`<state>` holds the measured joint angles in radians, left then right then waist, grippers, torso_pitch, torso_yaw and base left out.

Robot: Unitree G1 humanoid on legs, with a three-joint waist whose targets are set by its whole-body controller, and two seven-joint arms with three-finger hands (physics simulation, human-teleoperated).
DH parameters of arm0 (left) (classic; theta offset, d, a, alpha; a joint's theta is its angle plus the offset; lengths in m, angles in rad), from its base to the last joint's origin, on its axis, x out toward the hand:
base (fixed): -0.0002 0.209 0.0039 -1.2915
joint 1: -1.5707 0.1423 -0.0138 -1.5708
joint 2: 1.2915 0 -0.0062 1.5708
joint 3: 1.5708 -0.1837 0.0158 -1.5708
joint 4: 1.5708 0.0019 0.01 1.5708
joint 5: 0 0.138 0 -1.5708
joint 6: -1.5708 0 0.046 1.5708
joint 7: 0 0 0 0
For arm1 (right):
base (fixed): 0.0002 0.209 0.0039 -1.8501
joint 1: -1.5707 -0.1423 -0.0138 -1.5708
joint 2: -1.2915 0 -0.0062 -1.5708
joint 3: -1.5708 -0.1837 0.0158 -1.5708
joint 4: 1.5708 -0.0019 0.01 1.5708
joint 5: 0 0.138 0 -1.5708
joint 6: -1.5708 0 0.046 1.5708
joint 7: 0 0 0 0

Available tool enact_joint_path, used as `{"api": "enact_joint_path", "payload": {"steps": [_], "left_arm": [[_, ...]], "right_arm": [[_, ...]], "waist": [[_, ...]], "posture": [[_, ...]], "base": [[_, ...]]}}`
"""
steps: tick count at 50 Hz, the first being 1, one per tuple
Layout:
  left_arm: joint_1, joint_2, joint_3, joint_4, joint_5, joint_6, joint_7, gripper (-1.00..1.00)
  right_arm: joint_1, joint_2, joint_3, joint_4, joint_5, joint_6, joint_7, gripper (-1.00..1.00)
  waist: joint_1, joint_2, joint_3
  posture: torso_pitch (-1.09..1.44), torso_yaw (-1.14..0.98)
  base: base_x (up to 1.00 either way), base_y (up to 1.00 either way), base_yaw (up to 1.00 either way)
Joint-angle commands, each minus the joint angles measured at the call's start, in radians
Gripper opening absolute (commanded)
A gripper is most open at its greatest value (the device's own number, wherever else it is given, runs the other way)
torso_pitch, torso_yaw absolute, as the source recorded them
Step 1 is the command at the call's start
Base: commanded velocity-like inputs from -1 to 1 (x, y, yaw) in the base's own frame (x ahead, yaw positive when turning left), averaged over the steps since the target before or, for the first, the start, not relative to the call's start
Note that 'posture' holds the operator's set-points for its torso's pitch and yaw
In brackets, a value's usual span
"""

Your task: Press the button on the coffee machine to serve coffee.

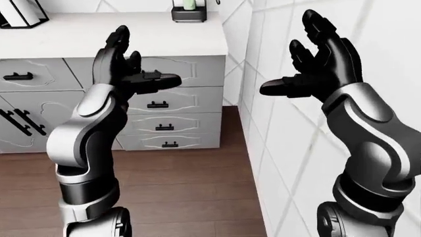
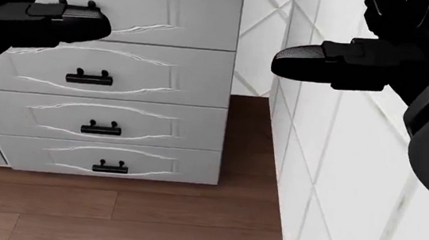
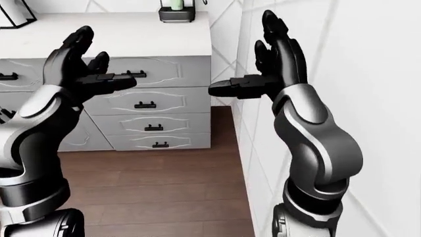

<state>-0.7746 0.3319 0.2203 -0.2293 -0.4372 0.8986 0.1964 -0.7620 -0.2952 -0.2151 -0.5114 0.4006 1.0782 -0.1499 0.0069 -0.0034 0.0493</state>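
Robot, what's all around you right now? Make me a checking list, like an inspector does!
Surface: white countertop over grey drawers, brown wood floor.
Job's things: the coffee machine's lower part at the countertop's far edge; no button in any view.
Clutter: a black wire rack at the top left of the left-eye view.
Grippers: left robot hand and right robot hand raised, fingers spread, holding nothing.
Cables: nothing seen.
Surroundings: white tiled wall close on the right.
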Motion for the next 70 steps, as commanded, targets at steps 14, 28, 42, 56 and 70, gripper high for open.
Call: {"api": "enact_joint_path", "payload": {"steps": [14, 28, 42, 56, 70], "left_arm": [[-0.034, 0.011, 0.003, -0.025, -0.013, -0.040, 0.001, 1.00], [-0.033, 0.007, 0.000, -0.030, -0.016, -0.035, 0.004, 1.00], [-0.035, 0.007, 0.003, -0.040, -0.021, -0.025, 0.010, 1.00], [-0.033, 0.006, -0.001, -0.024, -0.013, -0.042, 0.002, 1.00], [-0.033, 0.004, 0.000, -0.035, -0.016, -0.031, 0.007, 1.00]], "right_arm": [[-0.022, -0.013, 0.009, -0.009, 0.003, -0.047, -0.011, 1.00], [-0.021, -0.010, 0.011, -0.009, -0.008, -0.049, -0.007, 1.00], [-0.017, -0.007, 0.012, -0.022, -0.010, -0.035, -0.006, 1.00], [-0.018, -0.005, 0.013, -0.013, -0.018, -0.043, 0.001, 1.00], [-0.020, -0.005, 0.012, -0.022, -0.015, -0.030, 0.000, 1.00]], "waist": [[-0.002, 0.006, -0.054], [-0.004, 0.005, -0.030], [0.004, 0.033, -0.022], [-0.009, -0.005, -0.014], [-0.003, 0.029, -0.033]], "posture": [[0.00, 0.00], [0.00, 0.00], [0.00, 0.00], [0.00, 0.00], [0.00, 0.00]], "base": [[0.04, 0.00, 0.00], [0.19, 0.00, 0.00], [0.21, 0.01, 0.00], [0.21, 0.06, 0.00], [0.17, 0.04, 0.00]]}}
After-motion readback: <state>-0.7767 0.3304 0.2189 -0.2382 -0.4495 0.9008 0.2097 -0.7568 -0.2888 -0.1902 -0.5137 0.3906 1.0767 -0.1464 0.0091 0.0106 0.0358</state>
